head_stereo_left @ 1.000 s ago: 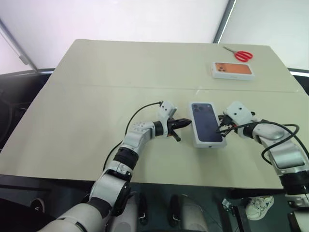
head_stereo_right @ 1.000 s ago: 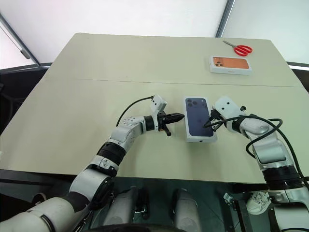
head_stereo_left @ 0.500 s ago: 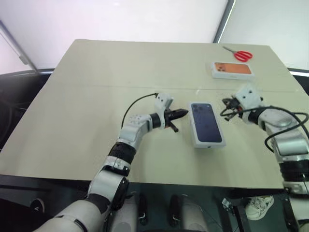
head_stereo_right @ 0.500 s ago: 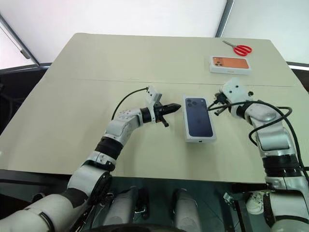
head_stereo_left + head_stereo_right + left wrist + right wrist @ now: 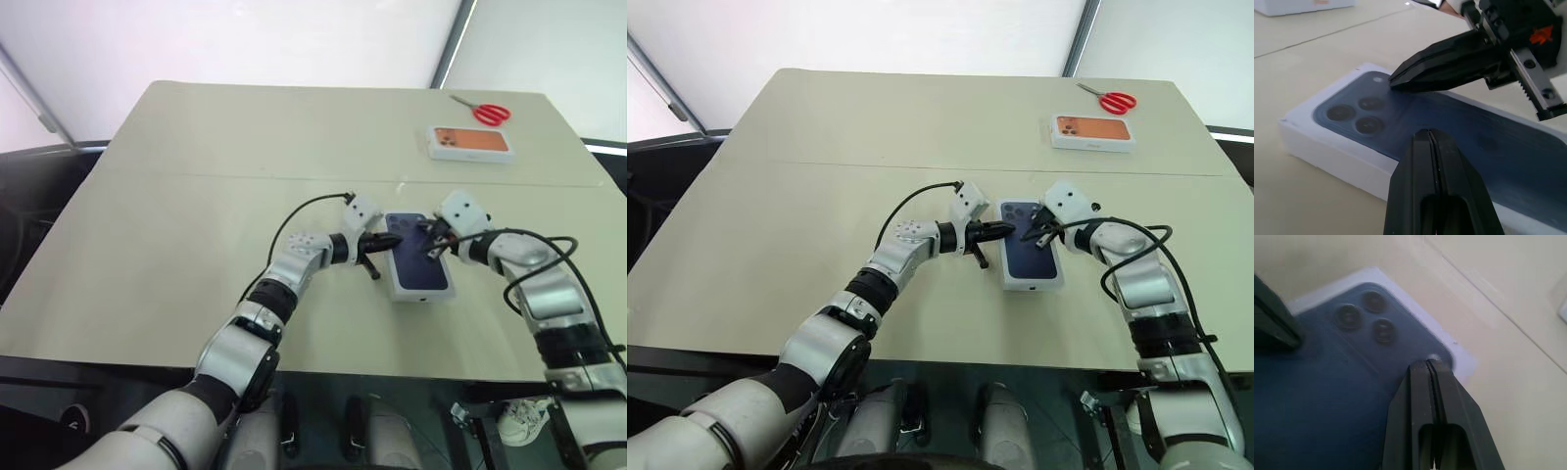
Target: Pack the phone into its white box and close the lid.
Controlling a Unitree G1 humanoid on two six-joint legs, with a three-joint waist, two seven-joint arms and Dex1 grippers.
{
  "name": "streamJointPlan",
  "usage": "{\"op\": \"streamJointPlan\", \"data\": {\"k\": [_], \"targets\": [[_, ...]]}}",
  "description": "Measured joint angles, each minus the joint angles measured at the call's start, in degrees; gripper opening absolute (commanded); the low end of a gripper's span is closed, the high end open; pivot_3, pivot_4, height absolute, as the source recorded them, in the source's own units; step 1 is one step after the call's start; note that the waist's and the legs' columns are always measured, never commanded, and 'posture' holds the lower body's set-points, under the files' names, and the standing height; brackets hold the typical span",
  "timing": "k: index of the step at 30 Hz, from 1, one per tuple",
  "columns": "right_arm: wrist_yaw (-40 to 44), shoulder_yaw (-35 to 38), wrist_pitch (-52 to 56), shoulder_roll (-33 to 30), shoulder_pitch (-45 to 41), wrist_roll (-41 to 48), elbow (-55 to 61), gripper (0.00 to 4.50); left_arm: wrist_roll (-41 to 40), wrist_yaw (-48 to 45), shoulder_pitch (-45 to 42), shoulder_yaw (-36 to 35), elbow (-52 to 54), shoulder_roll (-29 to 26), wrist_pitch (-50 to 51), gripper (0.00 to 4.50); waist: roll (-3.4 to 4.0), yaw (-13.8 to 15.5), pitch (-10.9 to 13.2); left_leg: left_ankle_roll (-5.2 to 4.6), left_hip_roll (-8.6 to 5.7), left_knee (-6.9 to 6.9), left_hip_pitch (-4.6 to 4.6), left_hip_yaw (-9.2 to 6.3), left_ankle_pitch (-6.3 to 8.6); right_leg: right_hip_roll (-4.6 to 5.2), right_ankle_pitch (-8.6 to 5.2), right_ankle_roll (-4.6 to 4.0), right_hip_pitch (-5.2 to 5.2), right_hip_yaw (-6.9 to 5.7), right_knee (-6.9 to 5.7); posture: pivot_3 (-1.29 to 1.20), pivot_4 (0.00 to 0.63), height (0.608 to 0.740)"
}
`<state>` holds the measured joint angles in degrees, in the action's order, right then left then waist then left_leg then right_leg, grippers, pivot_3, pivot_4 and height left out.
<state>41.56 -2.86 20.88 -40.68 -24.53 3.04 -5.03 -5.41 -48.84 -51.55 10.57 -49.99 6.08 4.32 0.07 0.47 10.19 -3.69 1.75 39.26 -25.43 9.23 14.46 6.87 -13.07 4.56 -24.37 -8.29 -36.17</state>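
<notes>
Lid (image 5: 419, 257) closed on box, white rim, blue phone picture with three lenses on top, smooth and flat, lying near desk (image 5: 196, 196) front edge. Left hand (image 5: 392, 242) pinched shut, tip at lid's left edge; right hand (image 5: 428, 251) shut too, tip over picture. Half a second ago both stood clear of lid. Far back: orange-pictured box (image 5: 471, 142), red scissors (image 5: 487, 111).
</notes>
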Motion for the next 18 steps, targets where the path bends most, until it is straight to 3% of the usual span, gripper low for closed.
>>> {"op": "streamJointPlan", "data": {"k": [10,18], "targets": [[14.2,2.4,9.5,-12.8,11.3,6.9,14.9,0.03,-1.1,-13.0,11.4,4.5,16.0,-6.5,9.0,0.0,-0.09,0.3,-0.2,-0.18,0.01,0.0,0.05,-0.13,0.13,0.19,-0.01,-0.03,0.11,-0.02,0.07,0.0,0.15,0.738],[17.2,2.8,14.1,-13.5,11.1,9.9,16.5,0.03,-2.1,-10.3,12.0,3.2,17.1,-6.6,11.3,0.0,-0.33,0.0,-0.7,-0.38,0.03,-0.02,0.07,-0.19,0.27,0.22,-0.07,-0.14,0.11,-0.06,0.1,0.0,0.15,0.738]]}}
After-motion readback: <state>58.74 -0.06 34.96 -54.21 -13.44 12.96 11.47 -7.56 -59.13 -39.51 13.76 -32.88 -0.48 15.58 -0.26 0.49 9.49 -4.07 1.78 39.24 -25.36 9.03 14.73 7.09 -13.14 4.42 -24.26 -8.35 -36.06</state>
